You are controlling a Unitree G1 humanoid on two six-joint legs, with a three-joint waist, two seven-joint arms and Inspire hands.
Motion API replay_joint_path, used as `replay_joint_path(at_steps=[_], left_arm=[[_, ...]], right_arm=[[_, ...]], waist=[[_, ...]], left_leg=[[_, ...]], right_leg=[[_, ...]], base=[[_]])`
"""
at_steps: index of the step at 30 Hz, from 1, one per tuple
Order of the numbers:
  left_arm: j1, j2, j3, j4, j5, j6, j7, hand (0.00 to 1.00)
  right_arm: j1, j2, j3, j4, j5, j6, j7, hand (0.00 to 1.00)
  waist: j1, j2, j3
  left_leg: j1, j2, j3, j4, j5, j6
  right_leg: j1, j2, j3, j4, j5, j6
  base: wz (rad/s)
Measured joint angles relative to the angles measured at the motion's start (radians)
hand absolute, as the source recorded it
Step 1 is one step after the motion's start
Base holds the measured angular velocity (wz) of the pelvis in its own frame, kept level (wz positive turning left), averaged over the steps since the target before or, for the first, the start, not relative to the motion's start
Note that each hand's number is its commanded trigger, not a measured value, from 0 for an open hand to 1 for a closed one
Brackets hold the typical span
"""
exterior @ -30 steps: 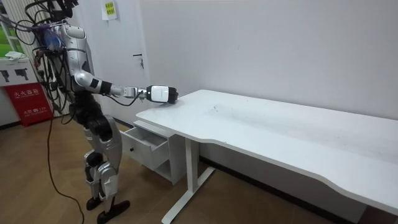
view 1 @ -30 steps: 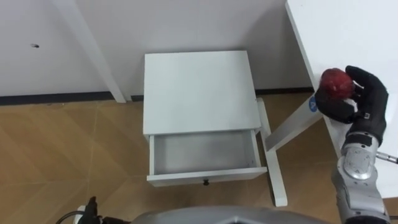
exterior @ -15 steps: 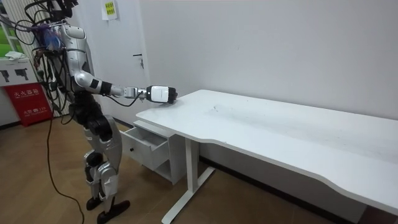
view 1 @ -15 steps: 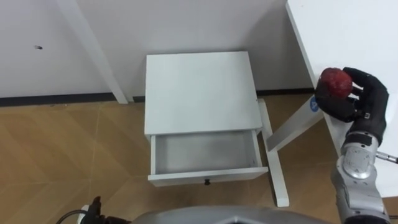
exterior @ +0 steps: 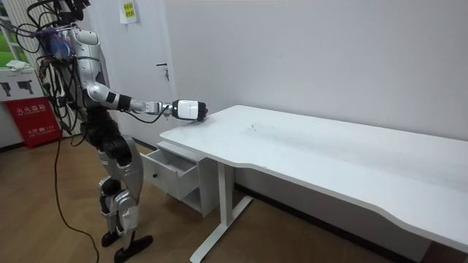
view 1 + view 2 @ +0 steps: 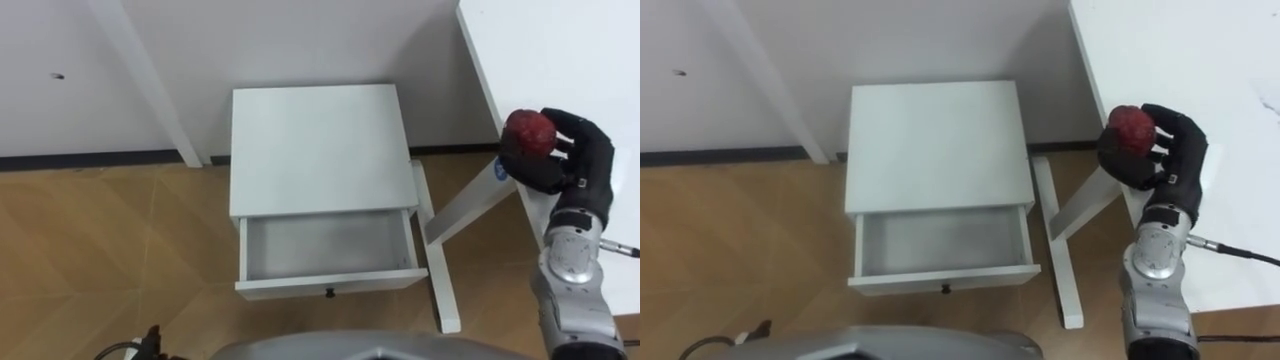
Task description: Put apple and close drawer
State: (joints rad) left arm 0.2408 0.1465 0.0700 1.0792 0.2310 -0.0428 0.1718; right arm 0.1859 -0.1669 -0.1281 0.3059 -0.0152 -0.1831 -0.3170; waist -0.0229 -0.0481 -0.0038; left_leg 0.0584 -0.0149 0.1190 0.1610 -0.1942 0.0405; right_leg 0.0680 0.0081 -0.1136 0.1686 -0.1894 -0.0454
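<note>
Currently the right hand (image 6: 565,165) is clasping the red apple (image 6: 529,131), fingers curled round it, over the corner of the white counter (image 6: 560,50). The open drawer (image 6: 330,284) of the small cabinet (image 6: 318,150) is lying lower and to the robot's left, well apart, its long axis running left to right. The counter's slanted leg (image 6: 462,205) is standing just beside the drawer's right end, so the carry is likely needing to clear that before dropping in from above.

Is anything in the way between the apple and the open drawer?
Nothing visible. The right hand holds the apple above the edge of the desk, and the drawer is open with nothing inside.
</note>
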Motion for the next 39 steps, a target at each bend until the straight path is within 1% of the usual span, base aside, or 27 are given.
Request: replay_joint_path(at_steps=[7,12,14,15,17,19,22,24,26,29,32,34,36,39], left_arm=[[-0.013,0.0,0.0,-0.009,0.004,0.0,0.004,0.0],[-0.017,0.001,-0.006,-0.008,0.016,0.0,0.02,0.0],[-0.019,0.001,-0.017,-0.008,0.016,0.0,0.02,0.0],[-0.022,0.001,-0.017,-0.008,0.016,0.0,0.02,0.0],[-0.029,0.001,-0.021,-0.007,0.016,-0.002,0.02,0.0],[-0.037,0.0,-0.04,-0.003,0.015,-0.004,0.019,0.0],[-0.041,-0.002,-0.042,-0.003,0.015,-0.019,0.016,0.0],[-0.041,0.001,-0.042,-0.004,0.015,-0.025,0.013,0.0],[-0.043,-0.003,-0.043,-0.004,0.014,-0.028,0.011,0.0],[-0.04,-0.006,-0.044,-0.004,0.014,-0.028,-0.003,0.0],[-0.046,-0.004,-0.043,-0.005,0.014,-0.028,-0.016,0.0],[-0.056,0.002,-0.044,-0.005,0.016,-0.028,-0.031,0.0],[-0.061,0.002,-0.045,-0.005,0.016,-0.028,-0.035,0.0],[-0.071,0.001,-0.045,-0.005,0.016,-0.03,-0.036,0.0]], right_arm=[[0.0,-0.002,0.003,-0.006,-0.05,0.002,0.055,1.0],[-0.001,-0.001,0.031,-0.014,-0.078,0.01,0.068,1.0],[-0.001,-0.002,0.054,-0.014,-0.078,0.008,0.088,1.0],[0.0,-0.006,0.083,-0.013,-0.077,0.012,0.117,1.0],[0.002,-0.003,0.15,-0.011,-0.078,0.034,0.169,1.0],[0.008,0.001,0.244,-0.004,-0.09,0.055,0.248,1.0],[0.013,0.001,0.297,-0.004,-0.115,0.055,0.321,1.0],[0.01,0.002,0.305,-0.004,-0.115,0.055,0.349,1.0],[0.008,0.001,0.305,-0.005,-0.115,0.055,0.365,1.0],[0.004,0.0,0.305,-0.007,-0.121,0.055,0.391,1.0],[-0.007,0.001,0.308,-0.009,-0.145,0.055,0.419,1.0],[-0.008,-0.005,0.325,-0.039,-0.144,0.068,0.442,1.0],[-0.008,-0.006,0.339,-0.061,-0.144,0.07,0.456,1.0],[-0.008,-0.005,0.346,-0.068,-0.143,0.07,0.481,1.0]], waist=[[0.0,-0.002,-0.0004],[0.001,-0.007,-0.0008],[0.001,-0.007,-0.0008],[0.003,-0.007,-0.0008],[0.007,-0.004,-0.0008],[0.024,0.006,0.0002],[0.04,0.02,-0.0022],[0.053,0.019,-0.0024],[0.058,0.018,-0.002],[0.059,0.013,0.0011],[0.063,0.007,0.0065],[0.067,0.006,0.0104],[0.069,0.007,0.0114],[0.086,0.007,0.0115]], left_leg=[[0.004,0.002,0.006,0.0,0.0,0.0],[0.0,0.003,0.006,0.002,0.0,0.0],[-0.005,0.003,0.005,0.005,0.0,0.0],[-0.008,0.004,0.003,0.006,0.0,0.0],[-0.017,0.003,0.0,0.008,0.0,0.0],[-0.029,0.002,-0.01,0.009,0.0,0.0],[-0.031,-0.001,-0.018,0.007,0.0,0.0],[-0.031,-0.001,-0.026,0.007,0.0,0.0],[-0.03,-0.001,-0.034,0.007,0.001,0.0],[-0.031,-0.001,-0.039,0.007,0.001,0.0],[-0.031,-0.001,-0.039,0.008,0.001,0.0],[-0.034,-0.001,-0.037,0.008,0.001,0.0],[-0.036,-0.002,-0.037,0.008,0.0,0.0],[-0.037,-0.002,-0.037,0.007,0.0,0.0]], right_leg=[[0.001,0.002,0.004,0.002,0.001,-0.001],[0.0,0.003,0.003,0.001,0.003,-0.003],[-0.002,0.003,0.0,0.0,0.004,-0.003],[-0.004,0.003,-0.001,0.0,0.005,-0.003],[-0.012,0.003,-0.003,0.002,0.006,-0.003],[-0.02,0.001,-0.011,0.001,0.009,-0.002],[-0.018,-0.003,-0.022,-0.001,0.009,-0.001],[-0.016,-0.003,-0.026,-0.002,0.009,-0.001],[-0.016,-0.003,-0.028,-0.002,0.009,-0.001],[-0.015,-0.002,-0.028,-0.002,0.009,-0.001],[-0.015,-0.003,-0.027,-0.002,0.009,-0.001],[-0.017,-0.003,-0.026,-0.002,0.009,-0.001],[-0.018,-0.003,-0.026,-0.002,0.009,-0.001],[-0.019,-0.003,-0.027,-0.003,0.009,-0.001]], base=[[-0.01],[0.0],[0.02],[0.06],[0.05],[0.09],[0.11],[0.14],[0.11],[0.03],[-0.01],[-0.04],[0.0],[0.0]])
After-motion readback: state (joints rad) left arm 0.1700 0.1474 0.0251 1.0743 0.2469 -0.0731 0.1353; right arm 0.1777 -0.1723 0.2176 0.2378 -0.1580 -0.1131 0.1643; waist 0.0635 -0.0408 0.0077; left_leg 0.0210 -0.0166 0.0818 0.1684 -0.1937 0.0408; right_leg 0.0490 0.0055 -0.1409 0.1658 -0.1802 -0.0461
